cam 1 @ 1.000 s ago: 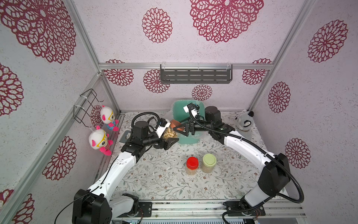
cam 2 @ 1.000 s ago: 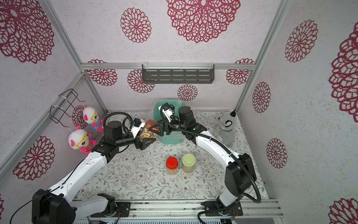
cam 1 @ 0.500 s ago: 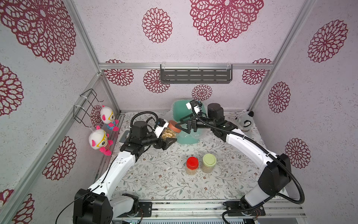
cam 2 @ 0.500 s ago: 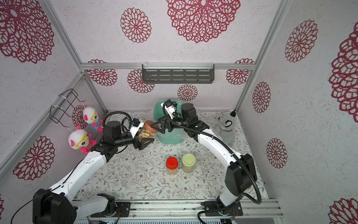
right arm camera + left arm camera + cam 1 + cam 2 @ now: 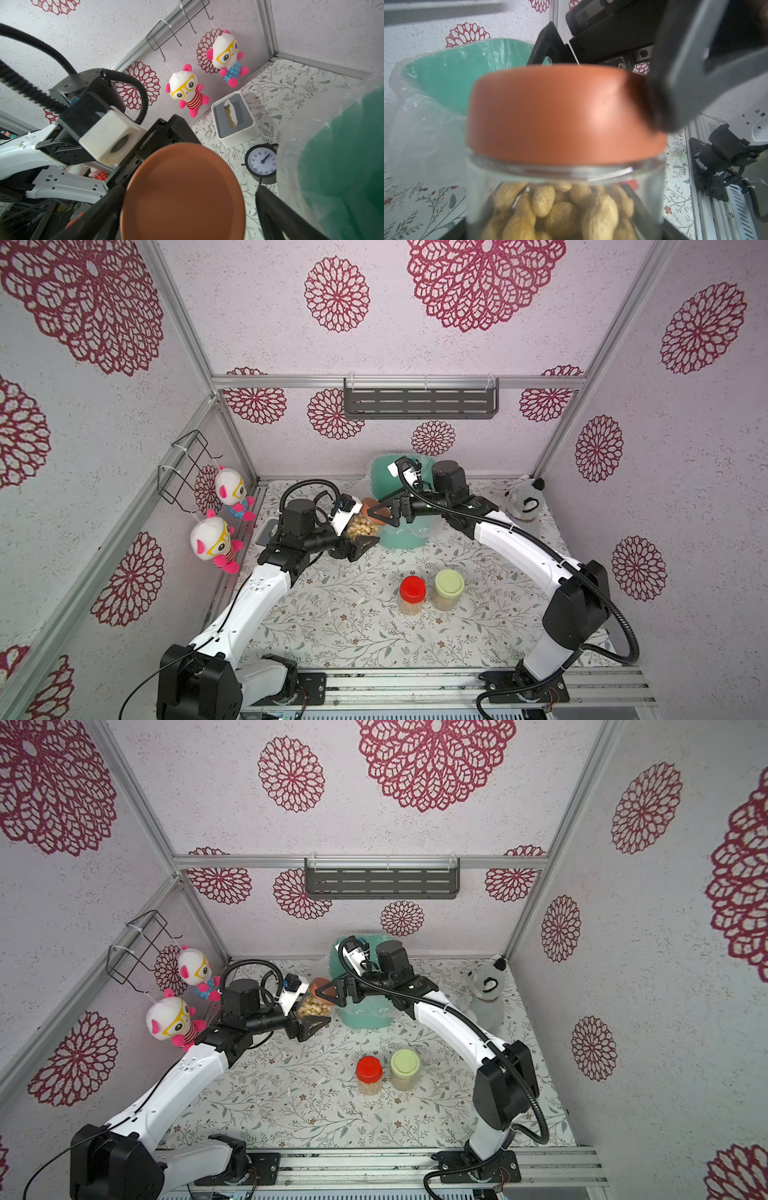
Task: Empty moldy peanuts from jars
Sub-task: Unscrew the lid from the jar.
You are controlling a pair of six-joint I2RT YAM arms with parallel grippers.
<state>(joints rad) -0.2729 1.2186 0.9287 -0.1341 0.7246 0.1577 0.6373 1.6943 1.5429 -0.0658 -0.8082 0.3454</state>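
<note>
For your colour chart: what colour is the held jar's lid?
Brown-orange lid, clearest from the right wrist.

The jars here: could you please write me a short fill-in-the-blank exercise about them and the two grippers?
1. The left gripper holds a tilted jar filled with ____.
2. The right gripper has its jaws ____ on either side of that jar's brown-orange lid.
3. The jar with the pale yellow-green lid stands on the table beside one with a ____ lid.
4. The teal bin is lined with clear ____.
Missing words: peanuts; open; red; plastic.
</note>
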